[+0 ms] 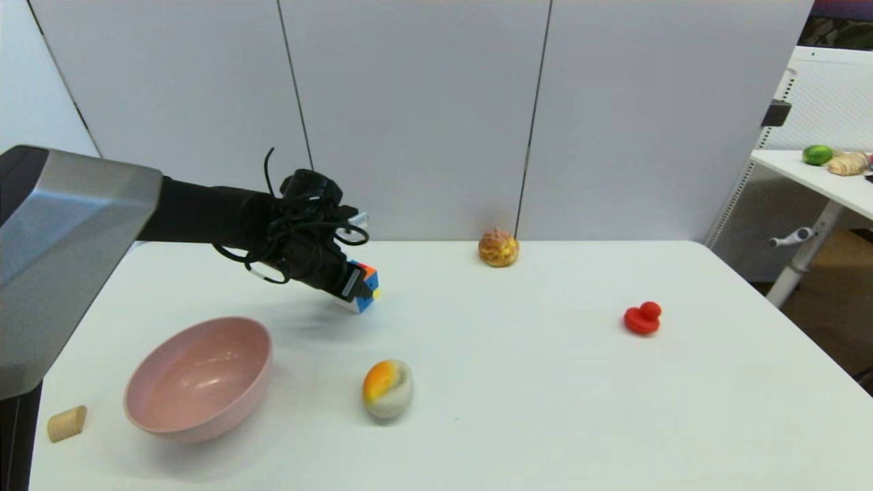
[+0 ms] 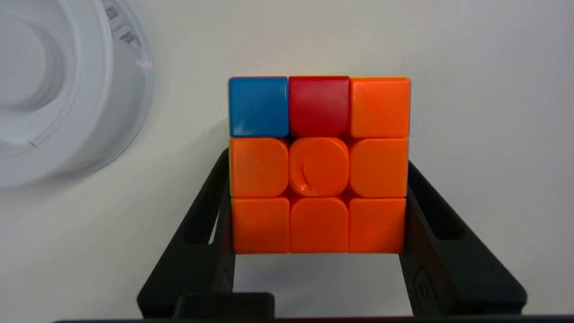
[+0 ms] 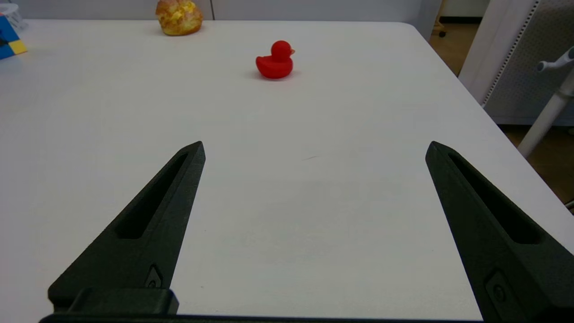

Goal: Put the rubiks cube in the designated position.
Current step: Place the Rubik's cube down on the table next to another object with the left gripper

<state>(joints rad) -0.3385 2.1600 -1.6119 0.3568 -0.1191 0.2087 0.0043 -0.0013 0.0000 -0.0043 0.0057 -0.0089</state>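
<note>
Grey wall panels (image 1: 409, 116) stand behind the white table (image 1: 545, 409); second table (image 1: 818, 174) beside.

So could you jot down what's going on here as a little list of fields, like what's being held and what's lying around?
held item: rubiks cube, between the fingers of the left end effector, above the table
other arm: right end effector open, holding nothing, low over the table
bowl: pink bowl, nothing visible inside
nearby: orange-and-grey egg shape, red duck, pastry at the far edge, small cork-like piece
</note>
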